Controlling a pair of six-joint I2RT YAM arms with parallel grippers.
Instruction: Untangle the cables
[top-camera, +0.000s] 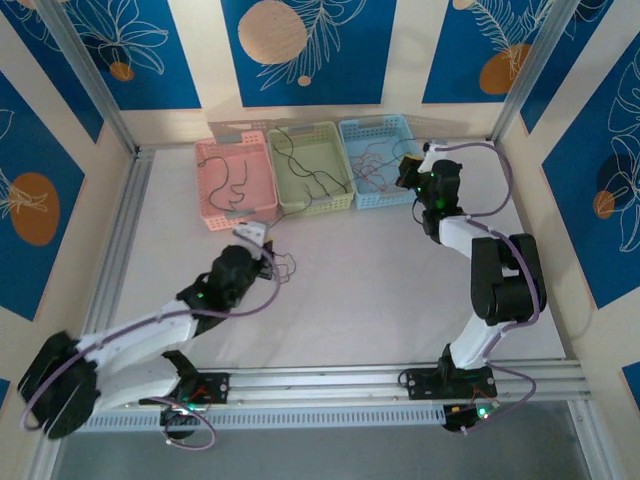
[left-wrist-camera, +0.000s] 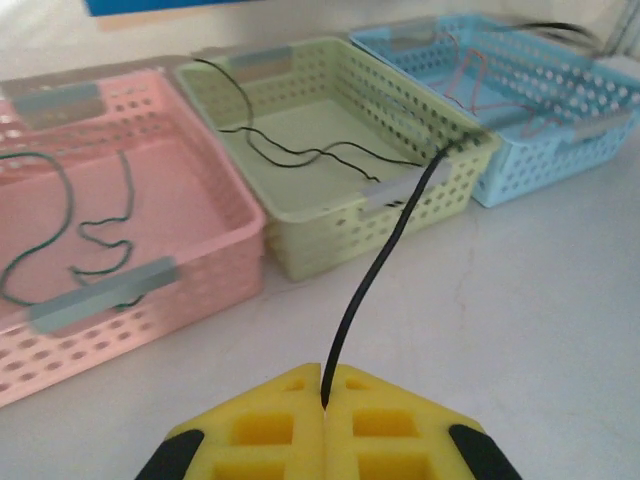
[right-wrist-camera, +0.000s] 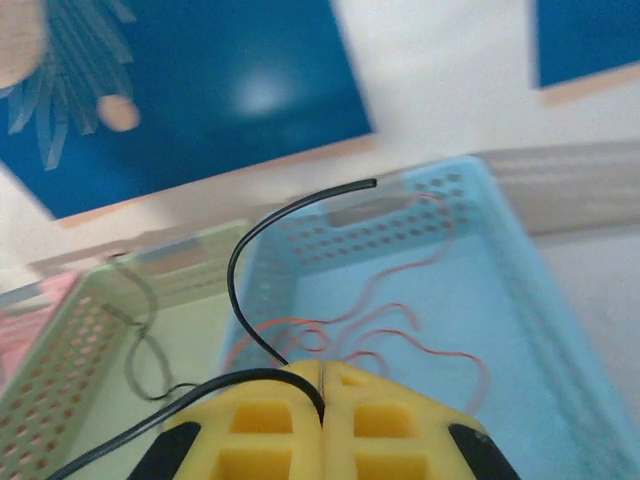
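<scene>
My left gripper (left-wrist-camera: 325, 400) is shut on a black cable (left-wrist-camera: 370, 290) that rises from the yellow pads to the front rim of the green basket (left-wrist-camera: 330, 240). In the top view the left gripper (top-camera: 252, 238) is well above the table in front of the baskets, and a small clump of thin cables (top-camera: 282, 265) lies just to its right. My right gripper (right-wrist-camera: 322, 375) is shut on the same black cable (right-wrist-camera: 235, 260), which loops up over the blue basket (right-wrist-camera: 520, 260). Red cables (right-wrist-camera: 400, 335) lie in that basket. In the top view the right gripper (top-camera: 408, 172) hangs over the blue basket (top-camera: 375, 125).
Three baskets stand side by side at the back: pink (left-wrist-camera: 150, 310) with a green cable (left-wrist-camera: 60, 190), green with a dark cable (left-wrist-camera: 300, 152), and blue (left-wrist-camera: 540, 170) with red cables (left-wrist-camera: 480, 85). Metal frame posts and rails border the table (top-camera: 380, 300).
</scene>
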